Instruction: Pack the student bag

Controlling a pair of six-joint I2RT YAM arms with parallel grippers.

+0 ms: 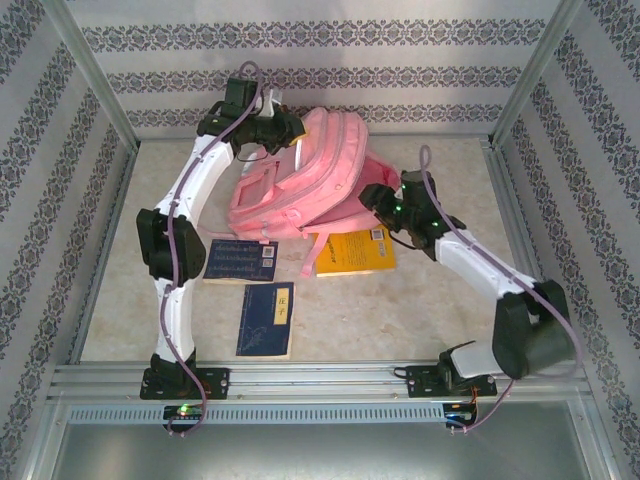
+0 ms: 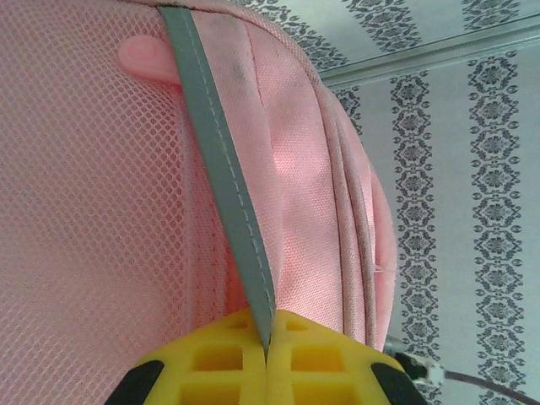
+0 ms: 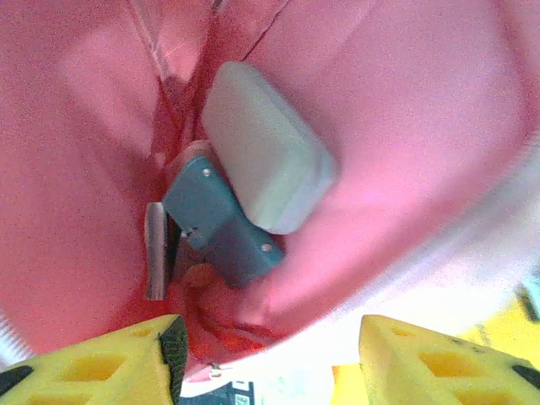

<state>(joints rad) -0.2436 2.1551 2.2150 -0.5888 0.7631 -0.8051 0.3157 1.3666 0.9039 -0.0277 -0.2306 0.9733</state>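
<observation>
Left gripper (image 2: 267, 342) is pinched tight on the grey strip (image 2: 221, 169) of the student bag (image 1: 300, 185); right gripper (image 3: 268, 363) hangs at its open mouth, fingers apart, holding nothing.

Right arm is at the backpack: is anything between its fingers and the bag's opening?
Nothing visible stands between them. The right gripper has its fingers spread at the open mouth of the pink backpack. Deeper inside, a pale grey case lies over a blue-grey item.
</observation>
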